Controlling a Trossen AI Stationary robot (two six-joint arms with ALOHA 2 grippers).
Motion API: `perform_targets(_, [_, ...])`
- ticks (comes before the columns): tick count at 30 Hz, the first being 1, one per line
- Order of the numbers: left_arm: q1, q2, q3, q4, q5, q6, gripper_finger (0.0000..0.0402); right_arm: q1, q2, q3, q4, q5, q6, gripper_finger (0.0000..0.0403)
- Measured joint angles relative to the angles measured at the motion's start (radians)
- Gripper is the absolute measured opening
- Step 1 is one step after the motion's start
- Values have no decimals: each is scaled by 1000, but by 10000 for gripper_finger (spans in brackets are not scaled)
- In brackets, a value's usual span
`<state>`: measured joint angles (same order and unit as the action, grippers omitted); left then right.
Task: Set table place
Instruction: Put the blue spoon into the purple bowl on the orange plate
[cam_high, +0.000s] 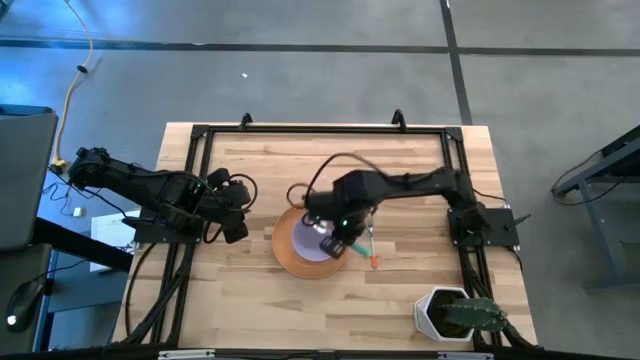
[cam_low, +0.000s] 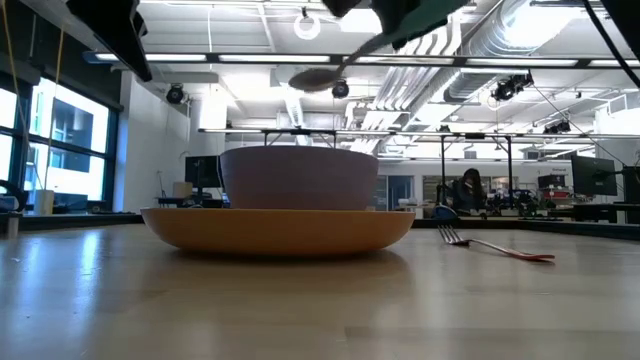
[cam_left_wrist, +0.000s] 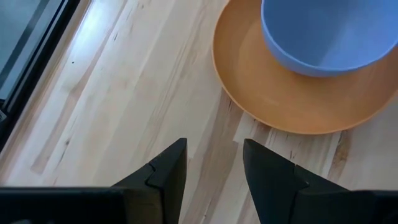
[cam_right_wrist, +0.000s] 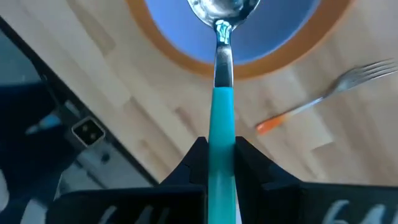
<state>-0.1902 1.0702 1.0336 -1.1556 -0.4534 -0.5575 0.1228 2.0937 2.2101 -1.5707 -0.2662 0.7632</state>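
Observation:
The round orange plate (cam_high: 285, 250) lies flat mid-table with the lavender bowl (cam_high: 306, 240) standing in it; both also show in the low view, plate (cam_low: 280, 228), bowl (cam_low: 298, 178). My right gripper (cam_right_wrist: 219, 149) hovers above the bowl, shut on the teal-handled spoon (cam_right_wrist: 221, 93). The spoon's bowl (cam_low: 312, 80) hangs in the air above the lavender bowl. The orange-handled fork (cam_high: 372, 250) lies flat on the table right of the plate. My left gripper (cam_left_wrist: 212, 158) is open, raised well above bare wood left of the plate. My right gripper pinches the spoon's teal handle (cam_right_wrist: 220, 134) between its two fingers, which point down across the handle. The spoon is lifted clear and sticks out to the side of the fingers, its metal bowl (cam_right_wrist: 222, 9) over the lavender bowl.
A white angular pot with a green plant (cam_high: 455, 315) stands at the table's near right corner. The black rail frame (cam_high: 320, 128) edges the table. Bare wood lies between the plate and the near edge and on the far side of the plate.

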Motion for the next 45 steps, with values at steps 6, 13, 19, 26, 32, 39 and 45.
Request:
perform_targets(6, [0, 0, 0, 6, 11, -1, 145, 2, 94, 0, 0, -129, -47, 12])
perform_targets(13, [0, 0, 0, 7, 19, -8, 145, -33, 175, 0, 0, -217, -146, 12])
perform_targets(19, [0, 0, 0, 7, 19, -8, 145, -83, 183, 0, 0, -209, -186, 12])
perform_targets(26, [0, 0, 0, 7, 19, -8, 145, -125, 191, 0, 0, -155, -196, 12])
perform_targets(32, [0, 0, 0, 6, 19, -8, 145, -119, 221, 0, 0, -168, -213, 12])
perform_targets(39, [0, 0, 0, 7, 19, -9, 145, -100, 235, 1, -1, -175, -222, 12])
perform_targets(45, [0, 0, 0, 7, 19, -9, 145, -100, 256, 1, 0, -152, -222, 12])
